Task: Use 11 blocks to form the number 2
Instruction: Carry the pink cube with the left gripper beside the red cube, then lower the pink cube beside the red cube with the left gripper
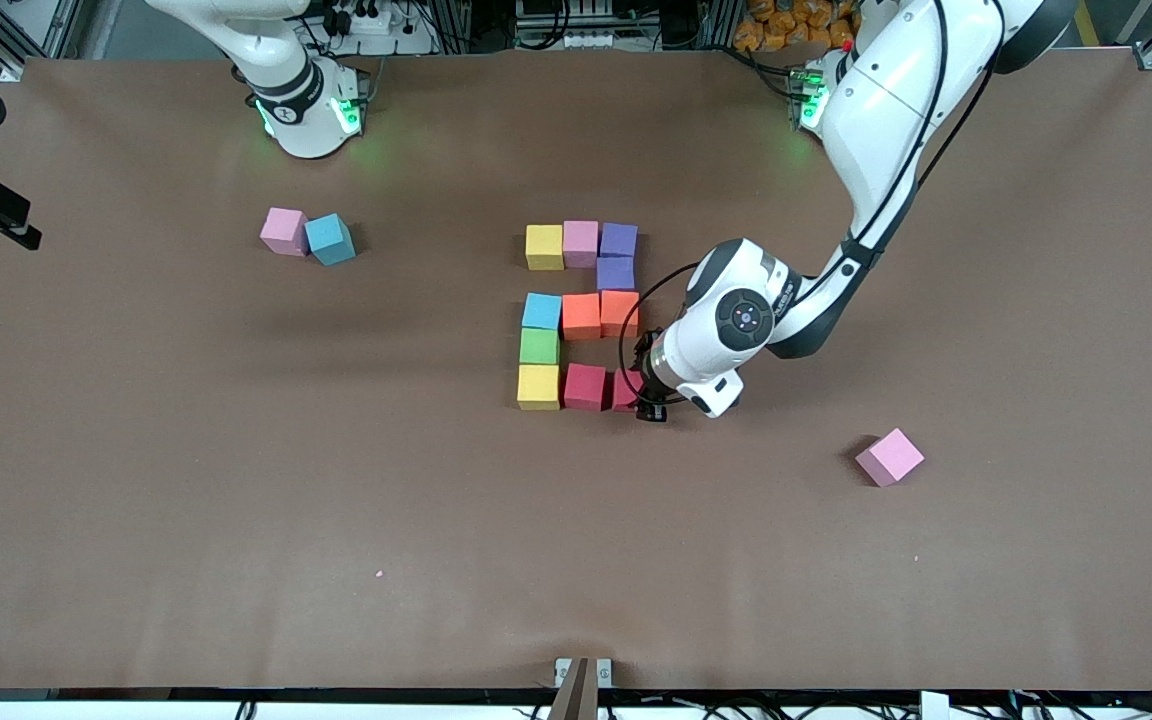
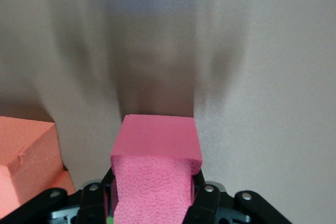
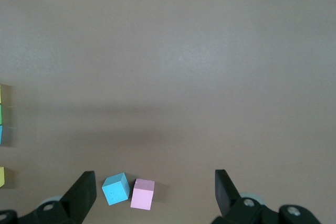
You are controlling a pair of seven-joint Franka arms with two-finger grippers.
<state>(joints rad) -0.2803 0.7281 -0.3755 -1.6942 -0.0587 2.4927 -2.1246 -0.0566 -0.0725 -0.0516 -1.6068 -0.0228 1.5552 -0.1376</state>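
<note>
The number 2 (image 1: pixel 581 316) lies at table centre, built of blocks. Top row: yellow block (image 1: pixel 544 247), pink block (image 1: pixel 580 243), purple block (image 1: pixel 619 240). A second purple block (image 1: pixel 615 272) sits at 6 o'clock of the first. Middle row: blue block (image 1: pixel 541 311), orange block (image 1: pixel 581 316), second orange block (image 1: pixel 619 312). A green block (image 1: pixel 539 346) lies at 6 o'clock of the blue one. Bottom row: second yellow block (image 1: pixel 538 387), red block (image 1: pixel 585 387), second red block (image 1: pixel 625 389).

The left gripper (image 1: pixel 648 392) is clamped on the second red block (image 2: pixel 157 174) at the bottom row's end, at 3 o'clock of the red block; whether that block rests fully on the table (image 1: pixel 236 480) cannot be determined.

The right gripper (image 3: pixel 156 192) waits with fingers apart above two loose cubes, pink (image 1: pixel 283 231) and teal (image 1: pixel 329 239), touching each other, toward the right arm's end. A third pink cube (image 1: pixel 890 457) lies apart at 4 o'clock of the digit.
</note>
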